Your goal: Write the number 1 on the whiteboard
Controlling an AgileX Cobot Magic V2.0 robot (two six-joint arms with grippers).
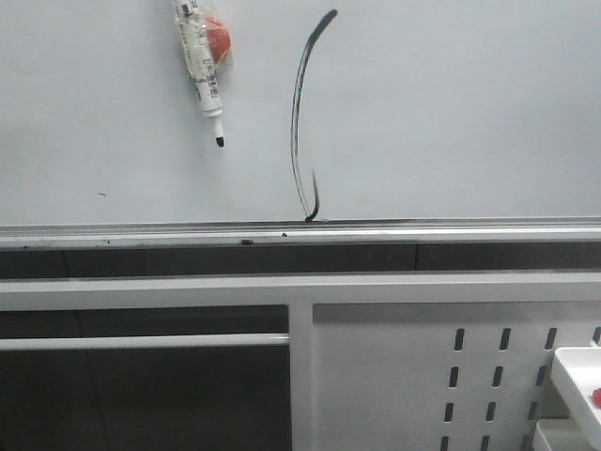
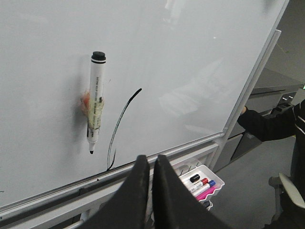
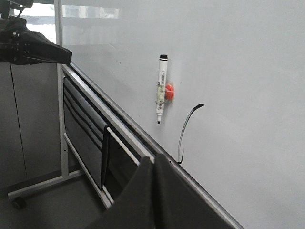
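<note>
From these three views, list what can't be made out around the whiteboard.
- Marker: front view's top edge cuts off its upper end; label print too small.
- Orange holder: mostly hidden behind the marker, so its type is unclear.
- Tray: cropped at the front view's right edge.
- Person: only a dark sleeve in the left wrist view.

Whiteboard (image 1: 451, 113) — marker (image 1: 202, 56), number 1 (image 1: 302, 122)

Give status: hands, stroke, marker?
Both hands shut, empty, left, right. The 1 drawn on whiteboard. Marker stuck to board, uncapped. Nothing blocking.
</note>
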